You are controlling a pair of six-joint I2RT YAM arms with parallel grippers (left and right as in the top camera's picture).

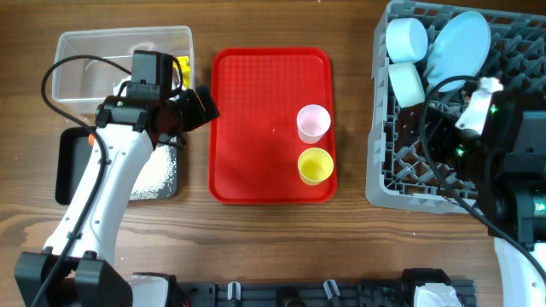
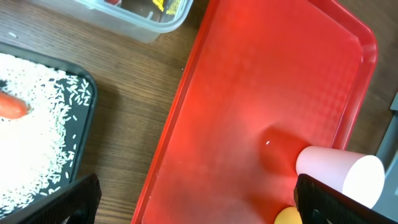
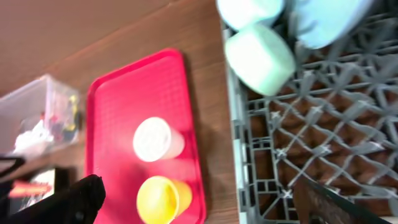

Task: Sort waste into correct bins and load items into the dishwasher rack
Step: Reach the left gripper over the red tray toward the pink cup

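Observation:
The pink cup (image 1: 313,123) and yellow cup (image 1: 316,165) stand on the red tray (image 1: 271,124). My left gripper (image 1: 198,109) hangs open over that tray's left edge with nothing between its fingers; the left wrist view shows the pink cup (image 2: 342,174) by its right finger. An orange carrot (image 2: 11,106) and white rice (image 2: 37,143) lie in the black tray (image 2: 87,99). The clear tub (image 1: 124,64) holds tissue and wrappers. Two bowls (image 1: 406,39) (image 1: 407,83) and the blue plate (image 1: 459,44) sit in the grey rack (image 1: 380,162). My right gripper (image 3: 205,208) is open and empty above the rack's left side.
The red tray lies between the bins on the left and the rack on the right. A strip of bare wood separates the tray from the rack (image 3: 311,137). Black cables trail over both arms. The table's front edge carries a black rail.

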